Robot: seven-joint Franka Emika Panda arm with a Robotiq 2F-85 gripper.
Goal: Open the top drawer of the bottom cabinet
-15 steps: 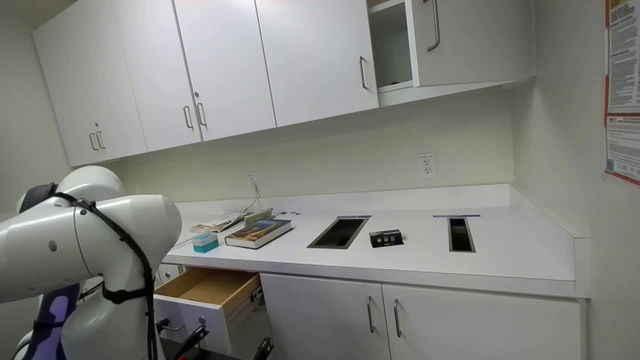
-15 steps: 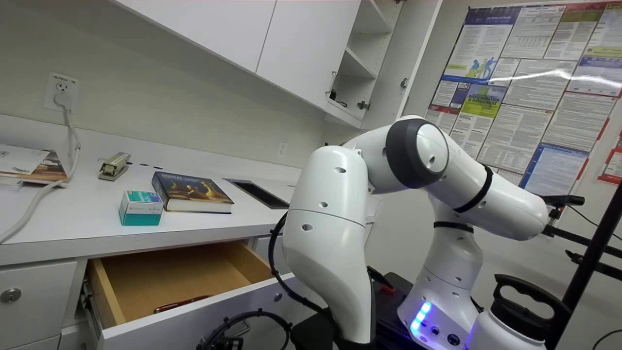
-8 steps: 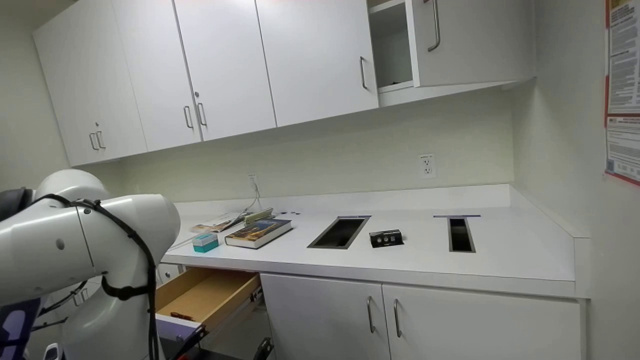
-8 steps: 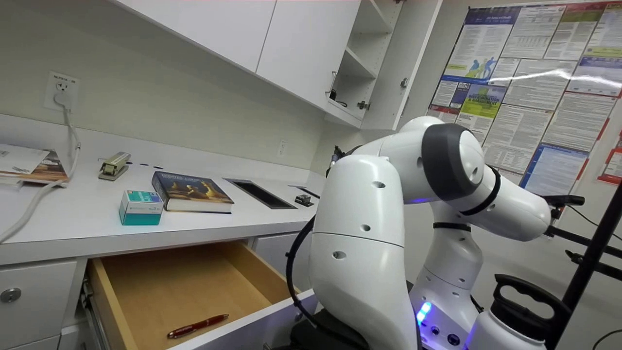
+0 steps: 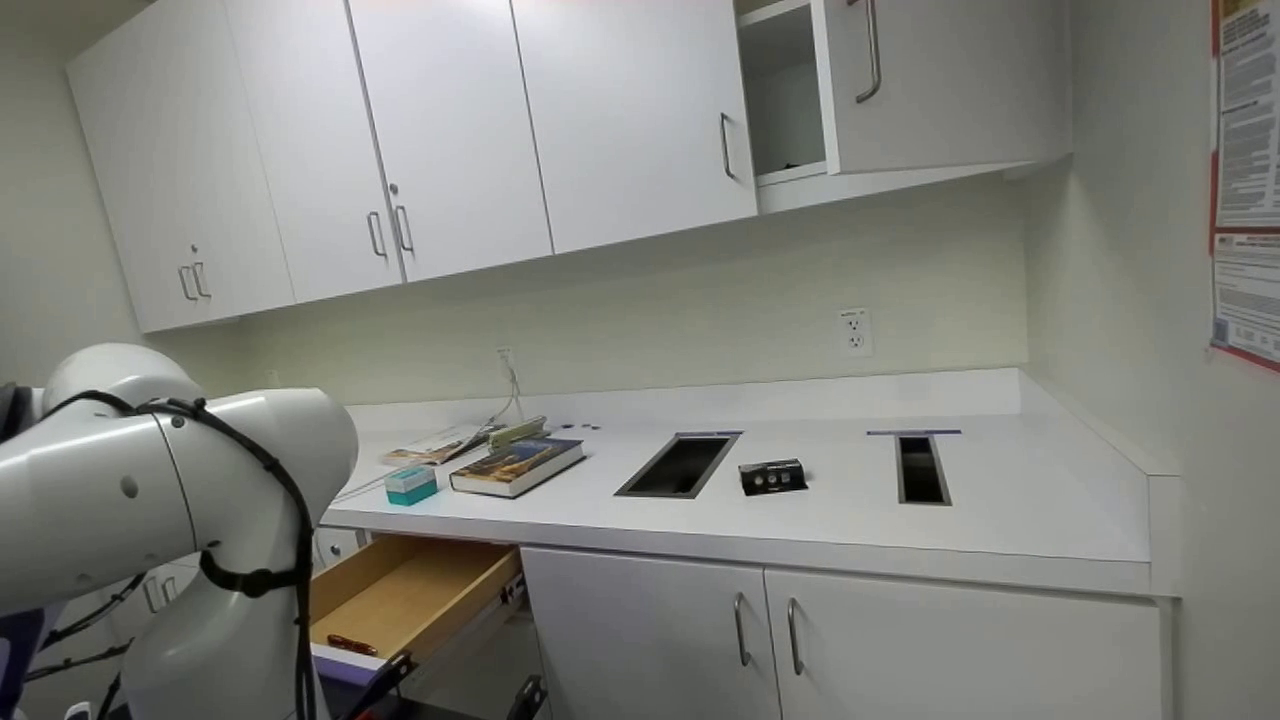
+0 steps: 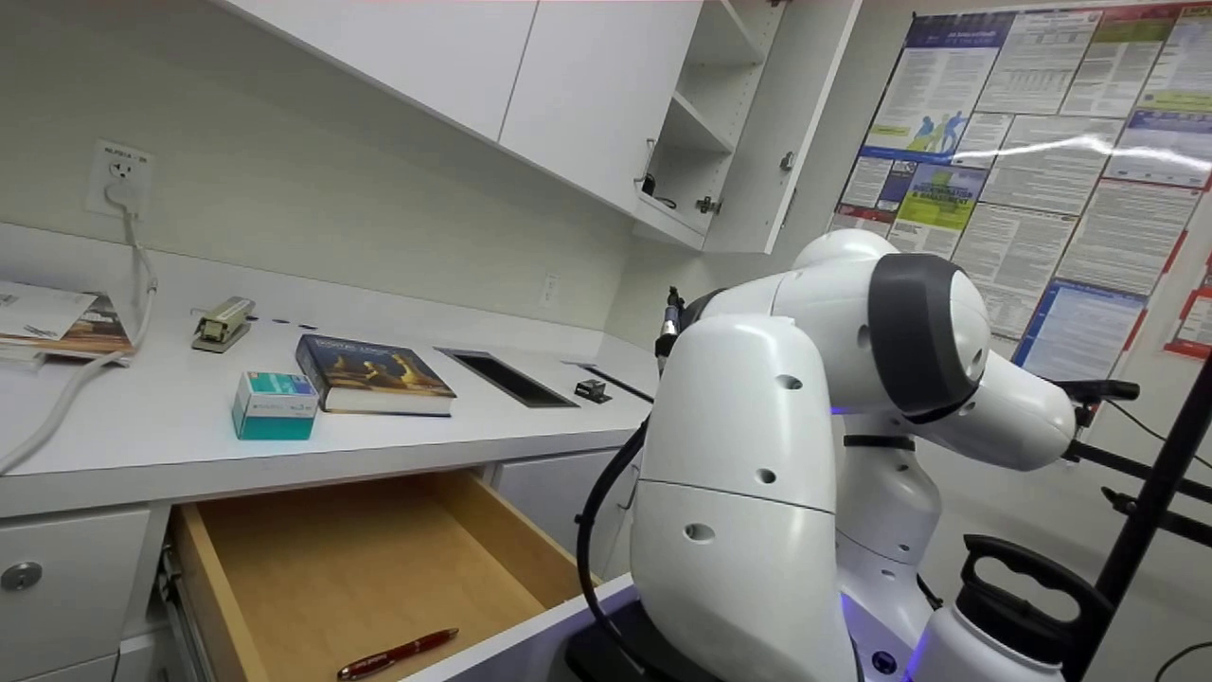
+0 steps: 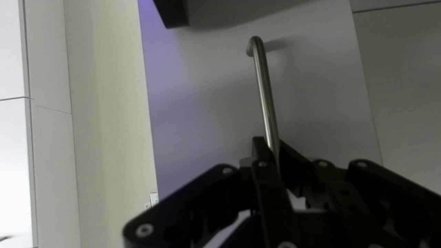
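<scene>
The top drawer [image 5: 485,592] stands pulled well out of the low white bottom cabinet [image 5: 650,620]. Its light tan wooden box shows in both exterior views, with its white front edge [image 6: 540,630] toward the arm. In the wrist view the flat drawer front [image 7: 210,113] fills the middle, with the silver bar handle [image 7: 264,93] across it. My gripper [image 7: 270,148] has its black fingers closed around one end of the handle. The arm hides the gripper and handle in both exterior views.
A red pen [image 6: 398,654] lies in the drawer. On the countertop [image 6: 379,445] are a teal-white box [image 6: 275,405], a book [image 6: 379,375], a stapler [image 6: 222,324] and a small black item [image 5: 773,477]. An upper cupboard door [image 5: 950,90] stands open. A black stand pole [image 6: 1141,516] is near the arm.
The drawer has slid farther out from the cabinet, and more of its inside and the red pen show. The arm has drawn back with it, away from the counter.
</scene>
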